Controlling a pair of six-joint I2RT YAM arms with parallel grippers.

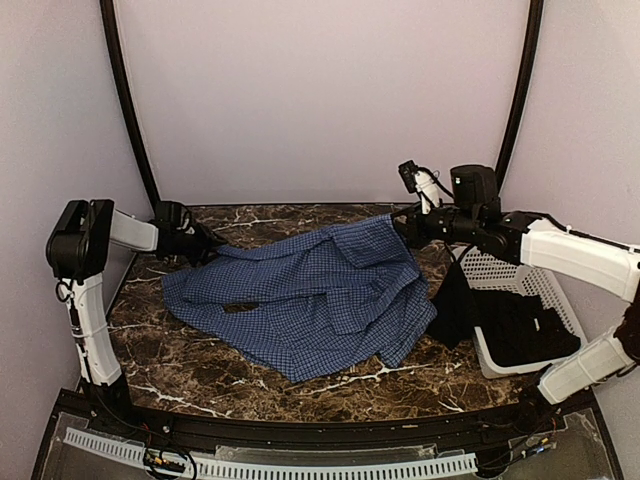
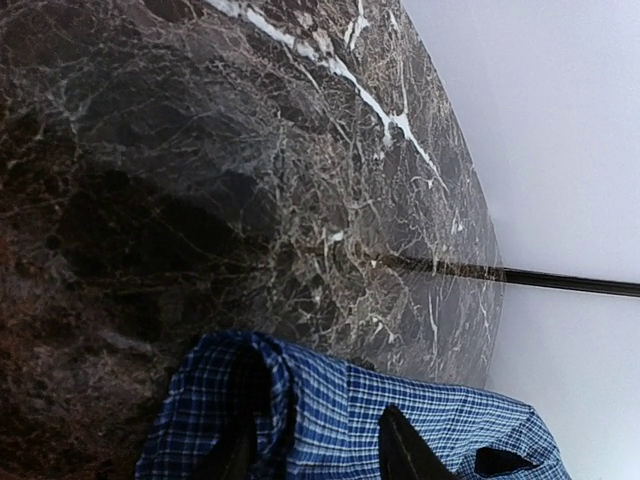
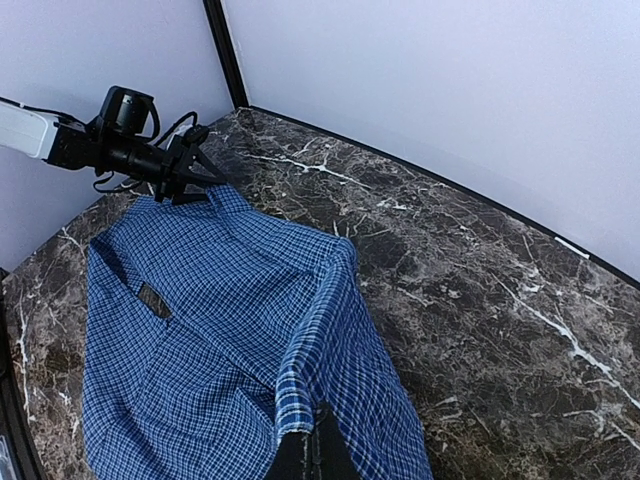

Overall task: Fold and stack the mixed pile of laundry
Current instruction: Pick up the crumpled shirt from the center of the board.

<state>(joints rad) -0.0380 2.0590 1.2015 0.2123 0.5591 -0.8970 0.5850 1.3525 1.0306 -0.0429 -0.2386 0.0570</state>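
Note:
The blue-and-white check shirt [image 1: 310, 300] lies spread across the middle of the marble table, slightly rumpled. At its left corner my left gripper [image 1: 207, 245] is closing on the cloth. In the left wrist view a fold of the shirt [image 2: 340, 410] fills the gap of that gripper [image 2: 320, 455] and wraps one finger. My right gripper [image 1: 405, 225] is shut on the shirt's far right edge and holds it well above the table. The right wrist view shows that gripper [image 3: 315, 445] pinching the hem of the shirt [image 3: 200, 330]. The black garment [image 1: 455, 300] hangs over the basket's left side.
A white perforated basket [image 1: 520, 272] stands at the table's right edge, with black cloth inside it. Bare marble [image 1: 200, 370] shows in front of the shirt and behind it. Curved black rods and pale walls close in the back and sides.

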